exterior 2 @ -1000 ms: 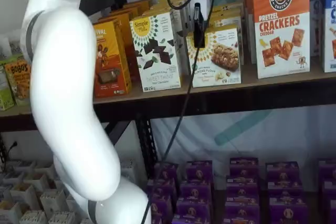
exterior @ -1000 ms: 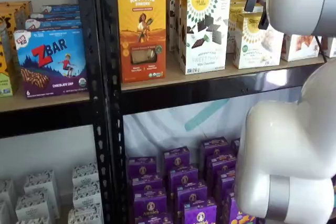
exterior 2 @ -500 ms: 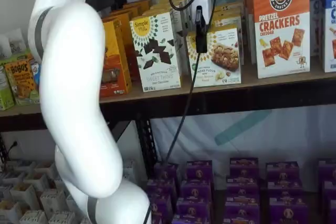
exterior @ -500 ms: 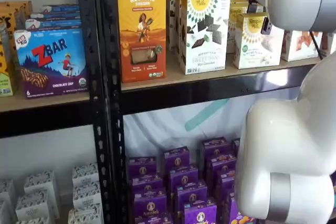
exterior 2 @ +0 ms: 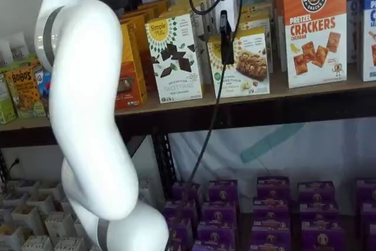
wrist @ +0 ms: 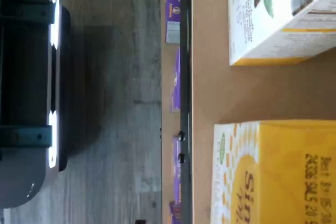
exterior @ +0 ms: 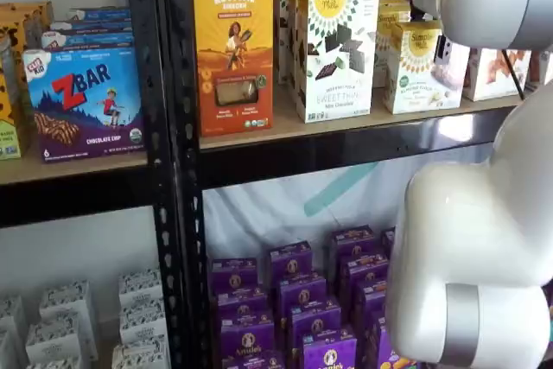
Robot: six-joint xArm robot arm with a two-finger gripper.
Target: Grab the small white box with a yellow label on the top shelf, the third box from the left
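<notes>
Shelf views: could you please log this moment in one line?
phase: approach | target: small white yellow-label carton on tan wooden shelf | fingers: state unclear

Even, bright, soft indoor light fills both shelf views, and my white arm point(exterior 2: 82, 110) takes a smooth sheen along its curves, with a pale glare patch on the black front rail point(exterior: 454, 127) of the top shelf point(exterior: 285, 131) and only light shade under that board. The wrist view is turned on its side and softly blurred: the print on the small white box point(wrist: 273, 174) smears, its yellow reads strongly saturated, and a faint shadow falls on the tan board beside the taller white box point(wrist: 278, 19). On the dark mount point(wrist: 29, 93) two strips of white plate blow out to pure glare, and the grey floor point(wrist: 115, 103) beyond lies dim and out of focus.
</notes>
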